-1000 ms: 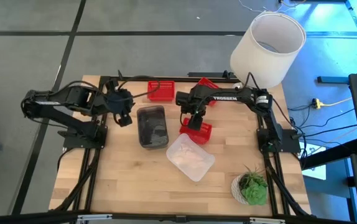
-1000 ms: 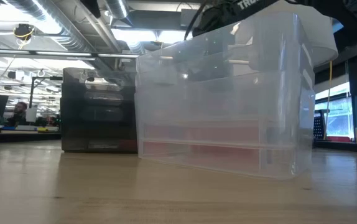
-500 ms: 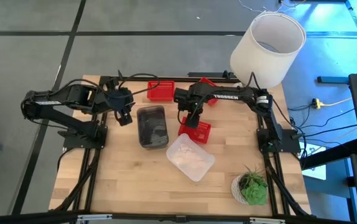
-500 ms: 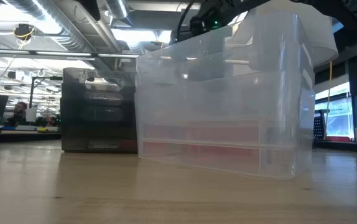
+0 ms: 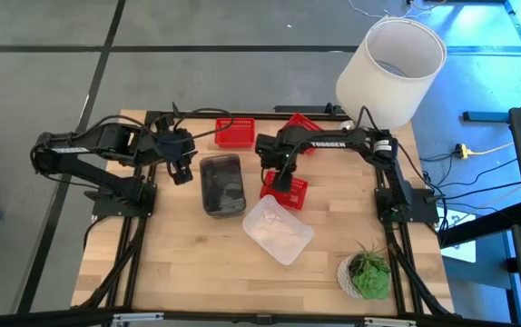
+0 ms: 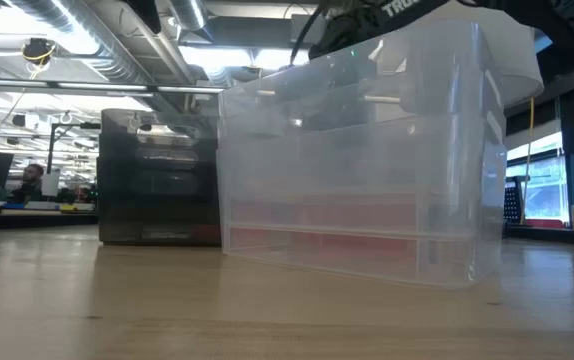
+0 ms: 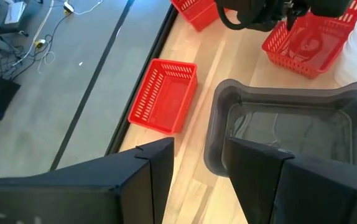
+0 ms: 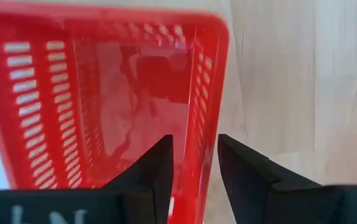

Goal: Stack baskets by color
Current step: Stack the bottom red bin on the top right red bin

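Observation:
Three red baskets show: one at the far edge, one tilted behind my right arm, and one mid-table under my right gripper. That gripper is open and points down, with its fingers astride the basket's side wall. A dark grey basket stands on the table beside my open left gripper, which hovers empty at its left. A clear basket sits nearer the front edge and fills the low view. My right gripper comes at the red basket from above, one finger inside it and the other outside, across the side wall near a corner. Whether either finger touches the wall I cannot tell. The basket rests flat on the table.
A large white lampshade stands at the far right corner. A small green plant sits in the near right corner. Bare wood lies along the front edge and at the near left of the table.
My right gripper swung a little toward the table's left, then came back to the right over the same red basket. The basket has shifted slightly toward the table's far left, and the other things have stayed in place.

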You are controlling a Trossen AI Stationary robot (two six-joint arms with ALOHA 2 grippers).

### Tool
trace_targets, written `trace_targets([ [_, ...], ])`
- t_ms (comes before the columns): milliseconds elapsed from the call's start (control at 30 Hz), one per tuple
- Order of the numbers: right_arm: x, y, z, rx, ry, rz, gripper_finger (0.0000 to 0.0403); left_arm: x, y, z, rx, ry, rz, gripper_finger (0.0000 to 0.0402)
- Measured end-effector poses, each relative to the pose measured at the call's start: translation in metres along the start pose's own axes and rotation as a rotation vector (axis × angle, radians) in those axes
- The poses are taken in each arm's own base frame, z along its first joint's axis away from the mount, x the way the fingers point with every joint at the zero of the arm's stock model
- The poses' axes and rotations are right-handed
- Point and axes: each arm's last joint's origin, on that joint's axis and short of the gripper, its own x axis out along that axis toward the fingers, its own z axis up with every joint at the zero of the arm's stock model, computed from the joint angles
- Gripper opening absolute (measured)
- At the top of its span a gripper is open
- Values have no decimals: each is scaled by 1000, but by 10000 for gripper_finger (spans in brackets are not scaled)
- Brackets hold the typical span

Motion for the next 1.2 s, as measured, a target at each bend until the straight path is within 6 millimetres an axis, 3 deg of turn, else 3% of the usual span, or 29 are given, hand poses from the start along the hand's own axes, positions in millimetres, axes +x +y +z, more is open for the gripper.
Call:
trace_targets([
  [200,12,-2,2,-4,-57,-9,119,0,0,0,9,0,0,133],
  [433,9,-7,3,75,-62,-72,13,0,0,0,11,0,1,133],
  [567,-1,-12,5,124,-57,-91,7,0,0,0,11,0,1,133],
  [700,-25,-22,4,160,-15,-100,6,0,0,0,11,0,1,133],
  [833,-59,-35,5,224,-17,-233,4,0,0,0,12,0,1,133],
  [1033,-115,-58,7,314,-135,-405,3,0,0,0,12,0,1,133],
  [1200,-133,-83,0,412,-149,-590,2,0,0,0,12,0,1,133],
])
